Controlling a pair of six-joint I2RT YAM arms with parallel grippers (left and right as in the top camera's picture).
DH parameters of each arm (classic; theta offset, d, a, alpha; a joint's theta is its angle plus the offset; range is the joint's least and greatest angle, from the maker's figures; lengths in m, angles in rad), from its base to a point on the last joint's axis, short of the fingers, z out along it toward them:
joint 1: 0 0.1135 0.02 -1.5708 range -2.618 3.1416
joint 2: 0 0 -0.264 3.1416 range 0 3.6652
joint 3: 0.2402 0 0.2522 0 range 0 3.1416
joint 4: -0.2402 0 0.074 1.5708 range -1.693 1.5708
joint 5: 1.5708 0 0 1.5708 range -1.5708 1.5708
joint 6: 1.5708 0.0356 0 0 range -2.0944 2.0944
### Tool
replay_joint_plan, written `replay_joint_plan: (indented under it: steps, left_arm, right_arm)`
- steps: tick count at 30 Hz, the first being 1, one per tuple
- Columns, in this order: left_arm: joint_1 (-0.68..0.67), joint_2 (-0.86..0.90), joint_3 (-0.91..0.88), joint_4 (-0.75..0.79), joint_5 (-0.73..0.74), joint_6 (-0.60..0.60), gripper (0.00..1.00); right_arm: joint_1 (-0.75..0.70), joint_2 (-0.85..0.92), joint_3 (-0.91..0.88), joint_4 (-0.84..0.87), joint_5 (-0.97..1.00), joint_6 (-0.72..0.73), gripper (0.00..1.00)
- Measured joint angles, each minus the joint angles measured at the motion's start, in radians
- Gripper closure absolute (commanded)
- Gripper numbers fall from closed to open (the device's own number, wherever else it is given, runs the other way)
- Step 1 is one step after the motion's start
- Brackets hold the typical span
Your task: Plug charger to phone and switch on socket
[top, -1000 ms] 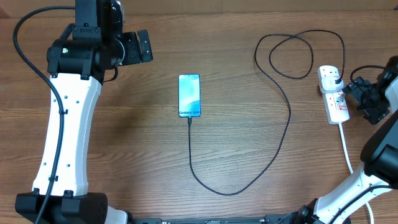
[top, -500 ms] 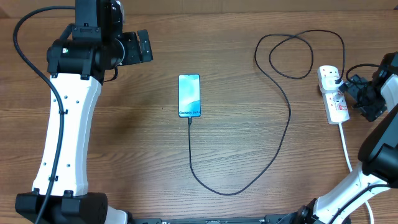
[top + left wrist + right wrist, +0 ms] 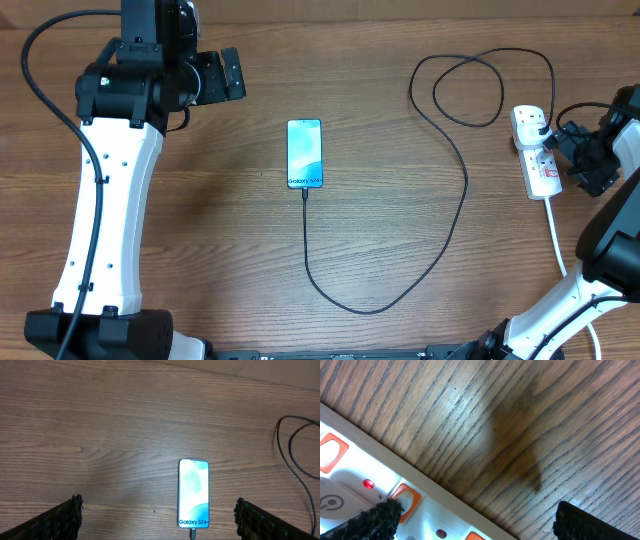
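Note:
The phone (image 3: 305,153) lies screen-up mid-table, its lit screen reading "Galaxy S24". The charger cable (image 3: 464,200) has its small tip in the phone's lower end (image 3: 192,534). It loops right and up to a white charger (image 3: 541,125) seated in the white socket (image 3: 537,152). My right gripper (image 3: 566,155) stands open at the socket's right side. In the right wrist view its left finger (image 3: 382,517) overlaps an orange switch (image 3: 406,499), and a small red light (image 3: 368,483) glows on the socket (image 3: 432,512). My left gripper (image 3: 236,75) hangs open, far up-left of the phone (image 3: 193,492).
The socket's thick white cord (image 3: 556,235) runs down toward the right arm's base. Loose cable loops (image 3: 470,90) lie at the back right. The left arm's white link (image 3: 105,210) spans the table's left side.
The right gripper shifted slightly left toward the socket. Left arm, phone and cable have not moved.

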Motion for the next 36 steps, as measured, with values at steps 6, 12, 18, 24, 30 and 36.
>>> replay_joint_plan:
  steps: [6, 12, 18, 24, 30, 36]
  left_arm:
    - [0.0, 0.0, 0.0, 0.0, 0.0, 0.0, 0.0]
    - [0.0, 0.0, 0.0, 0.0, 0.0, 0.0, 0.0]
    - [0.0, 0.0, 0.0, -0.001, 0.0, 0.0, 0.0]
    - [0.0, 0.0, 0.0, -0.001, -0.004, 0.0, 0.0]
    - [0.0, 0.0, -0.001, -0.003, -0.006, 0.0, 0.0]
    - [0.0, 0.0, -0.001, -0.003, -0.007, 0.0, 0.0]
  right_arm:
    - [-0.002, -0.001, 0.007, -0.042, -0.017, 0.018, 0.0]
    - [-0.045, -0.126, 0.008, -0.149, -0.043, 0.051, 0.0]
    - [-0.068, -0.479, 0.014, -0.413, -0.045, 0.09, 0.0]
    - [0.114, -0.756, -0.154, -0.393, -0.051, 0.103, 0.0]
    - [0.317, -1.247, -0.445, -0.341, -0.058, 0.103, 0.0]
    - [0.322, -1.355, -0.475, -0.391, -0.058, 0.104, 0.0]
